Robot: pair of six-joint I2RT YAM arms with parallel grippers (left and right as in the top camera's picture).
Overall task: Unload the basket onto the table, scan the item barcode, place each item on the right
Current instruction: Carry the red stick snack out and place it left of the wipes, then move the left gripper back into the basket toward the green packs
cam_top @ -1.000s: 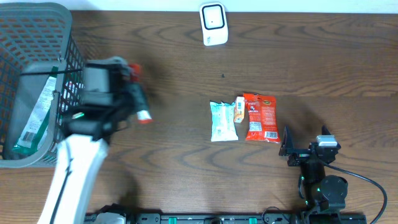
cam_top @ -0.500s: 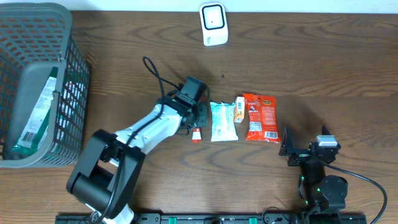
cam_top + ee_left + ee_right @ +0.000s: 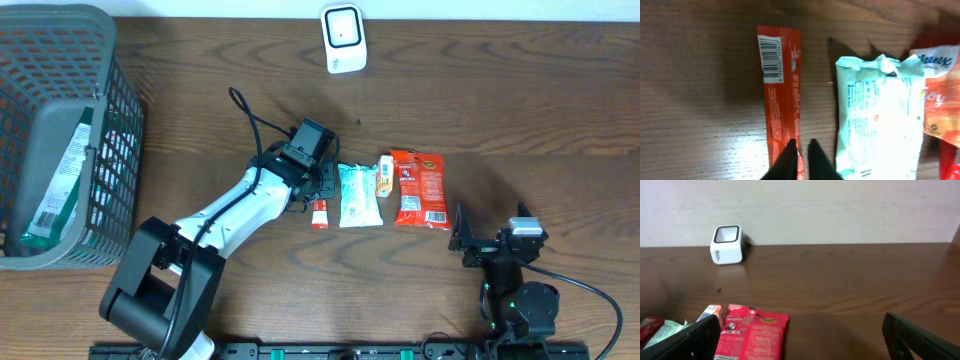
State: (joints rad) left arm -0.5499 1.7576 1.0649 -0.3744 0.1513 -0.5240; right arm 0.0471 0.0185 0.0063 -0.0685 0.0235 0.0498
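One packet (image 3: pixel 780 95), brought over from the basket (image 3: pixel 125 120), now lies barcode-up ahead of the left hand (image 3: pixel 801 148), still pinched, unscanned.

Looks across a dark wooden table (image 3: pixel 850 285) to a pale wall (image 3: pixel 840 205). Shows a white scanner (image 3: pixel 727 244) at 10 o'clock, upright near the table's far edge. Catches a red snack packet (image 3: pixel 754 332) lying flat at 7 o'clock, an orange-and-white packet (image 3: pixel 710 313) touching its 9 o'clock side, a pale green pack (image 3: pixel 662 330) beyond. Frames the right gripper (image 3: pixel 800 325), black fingers (image 3: pixel 690 340) at 8 and 4 o'clock, spread wide.
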